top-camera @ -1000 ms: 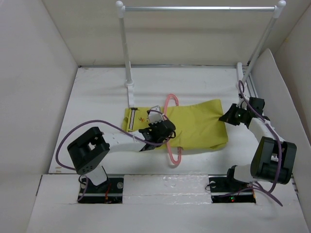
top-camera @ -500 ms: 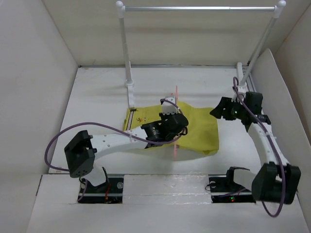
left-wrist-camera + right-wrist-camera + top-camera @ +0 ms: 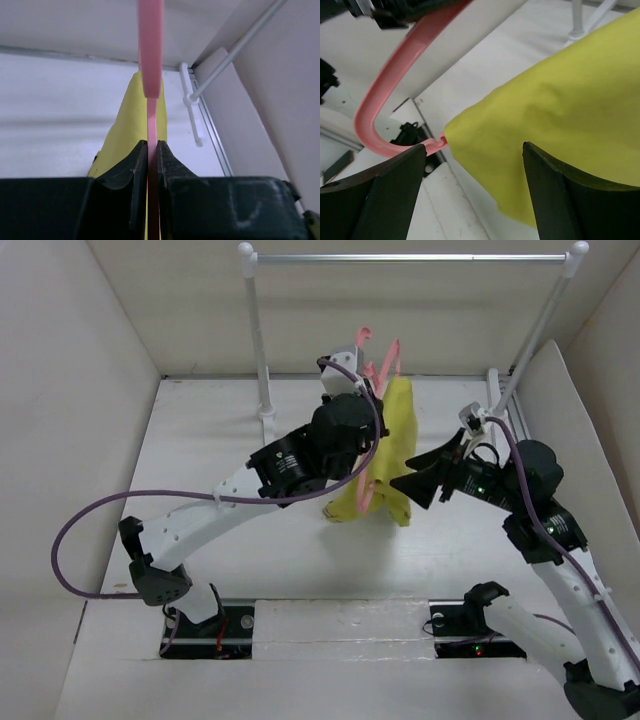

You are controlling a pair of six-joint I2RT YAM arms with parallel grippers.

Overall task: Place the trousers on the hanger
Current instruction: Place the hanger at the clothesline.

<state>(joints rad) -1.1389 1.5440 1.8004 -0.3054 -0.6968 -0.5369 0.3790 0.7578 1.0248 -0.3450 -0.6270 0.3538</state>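
Lab test cell, not a home. I'm on a plain white surface (image 3: 210, 450) boxed in by bare white panels (image 3: 70, 390) at 9, 12 and 3 o'clock. My arm bases (image 3: 205, 625) are bolted at 6 o'clock, with a purple cable (image 3: 56, 552) looping loose. White-posted rack (image 3: 256, 330) with silver rail (image 3: 410, 257) at 12 o'clock.

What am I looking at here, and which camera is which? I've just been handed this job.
Two robot arms are bolted at the near edge of a white table. The wide picture looks down from above and behind them; the other two come from a camera on each wrist. The left arm's fingers are shut on a thin pink hanger, held up in the air. The yellow trousers hang draped over it. The right arm's fingers stand open next to the cloth, gripping nothing. At the back stands a clothes rack with a metal rail.
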